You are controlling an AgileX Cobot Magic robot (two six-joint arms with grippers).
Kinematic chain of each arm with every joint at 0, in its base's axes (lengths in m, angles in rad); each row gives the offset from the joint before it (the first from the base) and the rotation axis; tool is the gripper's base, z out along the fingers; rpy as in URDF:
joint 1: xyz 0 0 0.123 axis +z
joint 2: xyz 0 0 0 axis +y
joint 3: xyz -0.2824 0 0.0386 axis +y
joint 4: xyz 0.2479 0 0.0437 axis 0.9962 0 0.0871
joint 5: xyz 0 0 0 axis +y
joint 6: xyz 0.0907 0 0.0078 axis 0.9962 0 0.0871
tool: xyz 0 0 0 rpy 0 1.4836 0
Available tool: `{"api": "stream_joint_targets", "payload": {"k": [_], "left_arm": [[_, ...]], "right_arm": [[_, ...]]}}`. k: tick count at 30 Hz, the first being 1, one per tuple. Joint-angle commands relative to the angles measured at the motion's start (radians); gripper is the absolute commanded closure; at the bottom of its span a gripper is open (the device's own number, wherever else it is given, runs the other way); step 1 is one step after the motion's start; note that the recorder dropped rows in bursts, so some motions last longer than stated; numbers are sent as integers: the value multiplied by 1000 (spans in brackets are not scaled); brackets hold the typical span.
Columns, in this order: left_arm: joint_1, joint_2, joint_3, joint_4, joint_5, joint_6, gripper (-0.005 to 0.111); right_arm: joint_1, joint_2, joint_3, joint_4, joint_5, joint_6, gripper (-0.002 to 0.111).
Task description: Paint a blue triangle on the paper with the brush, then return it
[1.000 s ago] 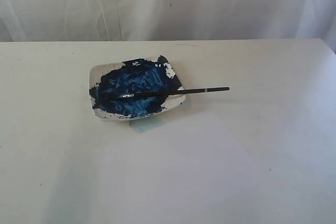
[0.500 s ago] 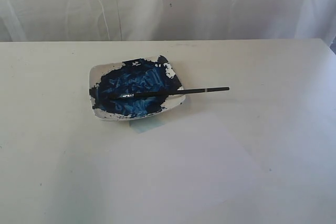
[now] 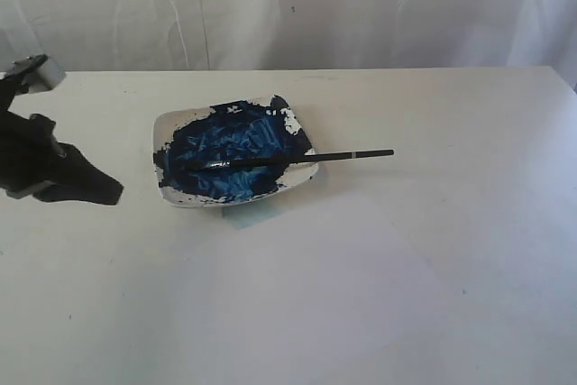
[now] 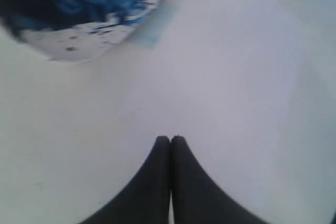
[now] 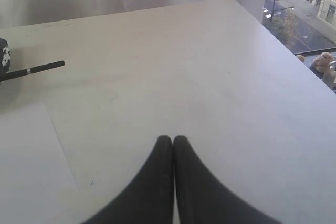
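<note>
Status: nothing painted yet. The paper (image 3: 315,286) is blank and there's no blue triangle on it anywhere I can see. The brush (image 3: 297,160) isn't picked up. It lies across the paint dish (image 3: 164,123) with its wet tip in the dark-blue mess and its handle sticking out over the rim, toward my right side of the bench (image 3: 469,114). So the whole job is left: grab, stroke three sides, put the brush back. My left end effector (image 4: 170,140) is clenched, fingers pressed together with nothing between them. It's in the air over bare bench, left of the paper and the dish, and, as far as I can tell, touching neither. My right end effector (image 5: 173,140) is also clamped empty, over bare bench at the paper's edge, well apart from the brush handle. My read is that the handle end is the easier reach for the right arm, and that end effector has to spread its fingers before going in.
</note>
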Motion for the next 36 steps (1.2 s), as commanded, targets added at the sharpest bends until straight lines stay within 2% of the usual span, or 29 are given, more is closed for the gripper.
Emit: {"api": "stream_joint_targets", "payload": {"k": [1, 6, 9, 12, 14, 18, 22, 36], "left_arm": [[2, 55, 4, -125, 144, 132, 107], [-8, 89, 51, -178, 130, 132, 107], [-49, 109, 76, -189, 58, 164, 107], [-165, 140, 110, -189, -89, 223, 107], [-199, 149, 110, -189, -177, 241, 107], [-206, 201, 110, -216, -228, 233, 107], [-206, 271, 110, -327, -261, 244, 107], [-206, 315, 110, -327, -353, 244, 107]], "right_arm": [[0, -6, 3, 0, -7, 2, 108], [0, -6, 3, 0, -7, 2, 108], [0, -6, 3, 0, -7, 2, 108], [0, -6, 3, 0, -7, 2, 108], [0, -6, 3, 0, -7, 2, 108], [0, -6, 3, 0, -7, 2, 108], [0, -6, 3, 0, -7, 2, 108], [0, -6, 3, 0, -7, 2, 108]]}}
